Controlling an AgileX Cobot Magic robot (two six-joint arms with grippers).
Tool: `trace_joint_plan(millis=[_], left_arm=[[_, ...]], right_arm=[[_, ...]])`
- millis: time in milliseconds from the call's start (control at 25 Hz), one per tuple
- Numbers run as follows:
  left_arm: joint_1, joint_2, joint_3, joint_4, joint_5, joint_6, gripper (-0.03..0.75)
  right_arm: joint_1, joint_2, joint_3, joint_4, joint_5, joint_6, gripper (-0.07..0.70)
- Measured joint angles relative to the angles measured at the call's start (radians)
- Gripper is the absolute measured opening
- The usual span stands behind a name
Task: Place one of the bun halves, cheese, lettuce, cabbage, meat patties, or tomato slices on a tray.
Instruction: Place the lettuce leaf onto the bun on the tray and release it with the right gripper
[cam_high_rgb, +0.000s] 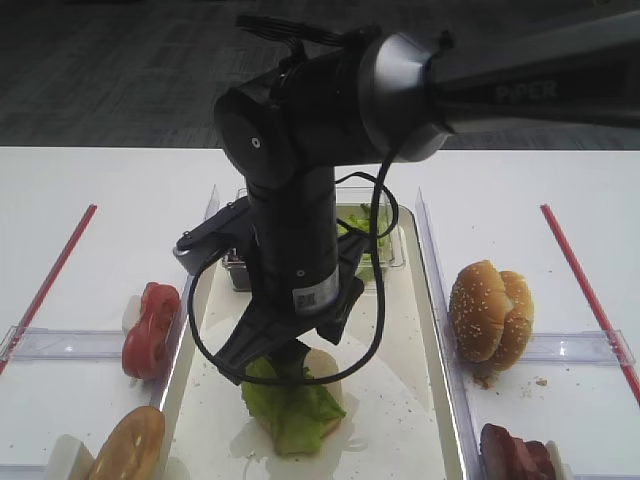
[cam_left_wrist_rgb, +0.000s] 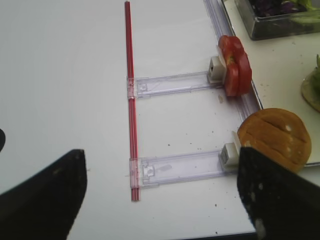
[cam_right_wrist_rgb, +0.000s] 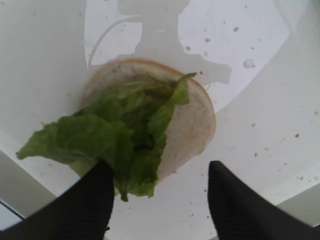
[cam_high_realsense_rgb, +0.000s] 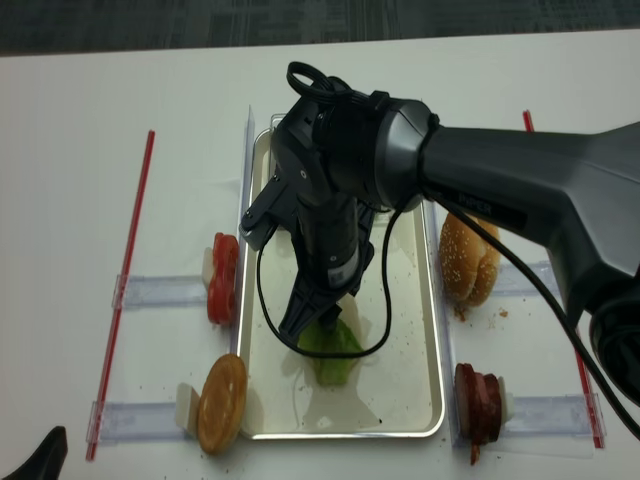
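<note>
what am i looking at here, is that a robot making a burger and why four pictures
Yes. It is a two-armed robot seen by four cameras at once: two look down from above, and one rides on each wrist. The dark right gripper hangs with its jaws apart, holding nothing, over a crinkled green lettuce leaf lying on a flat pale bun half in the cream rectangular tray. The left gripper waits over bare table, also open. Beside the tray stand glossy red tomato slices, seeded golden buns and dark reddish-brown patties.
</note>
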Motion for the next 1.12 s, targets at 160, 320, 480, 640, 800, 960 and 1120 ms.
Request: trace_joint_plan(millis=[160, 320, 480, 640, 800, 960, 1120], left_arm=[[0.0, 0.0, 0.0, 0.0, 0.0, 0.0, 0.565], [0.0, 0.0, 0.0, 0.0, 0.0, 0.0, 0.565], [0.0, 0.0, 0.0, 0.0, 0.0, 0.0, 0.565], [0.0, 0.0, 0.0, 0.0, 0.0, 0.0, 0.565], [0.0, 0.0, 0.0, 0.0, 0.0, 0.0, 0.565], [0.0, 0.0, 0.0, 0.0, 0.0, 0.0, 0.565], [0.0, 0.0, 0.0, 0.0, 0.0, 0.0, 0.565]], right_arm=[[0.0, 0.0, 0.0, -0.025, -0.004, 0.016, 0.519], [0.0, 0.0, 0.0, -0.047, -0.004, 0.032, 0.552], [0.0, 0.0, 0.0, -0.066, -0.004, 0.038, 0.561], [0.0, 0.0, 0.0, -0.067, -0.004, 0.038, 0.572], [0.0, 0.0, 0.0, -0.067, 0.003, 0.038, 0.622], [0.0, 0.0, 0.0, -0.067, 0.007, 0.038, 0.659], [0.0, 0.0, 0.0, -0.067, 0.007, 0.04, 0.664]])
